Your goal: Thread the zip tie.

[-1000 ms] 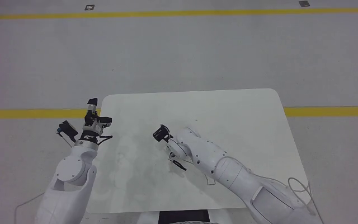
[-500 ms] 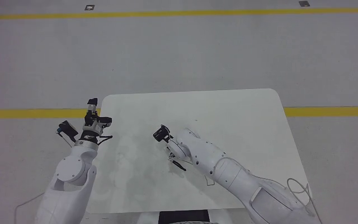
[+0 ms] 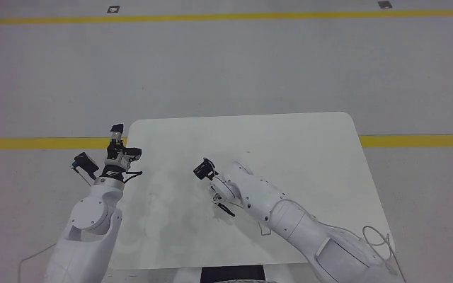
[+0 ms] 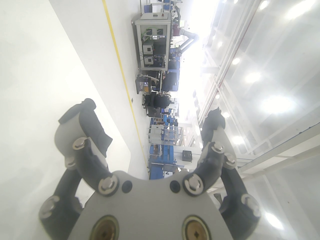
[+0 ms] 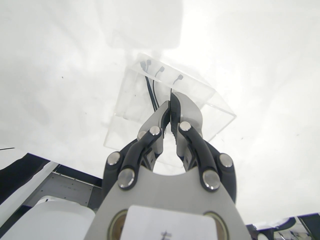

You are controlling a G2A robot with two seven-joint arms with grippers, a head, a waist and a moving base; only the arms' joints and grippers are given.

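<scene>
The right claw (image 5: 170, 102) is clenched on one black zip tie (image 5: 179, 78) inside a clear plastic box (image 5: 211, 97) on the white worktop (image 5: 50, 51). The tie's head lies near the box's far wall. More zip ties (image 5: 153, 96) lie just beside it in the box. The left claw (image 4: 151, 117) is spread wide, grasping nothing, near the worktop's left edge.
</scene>
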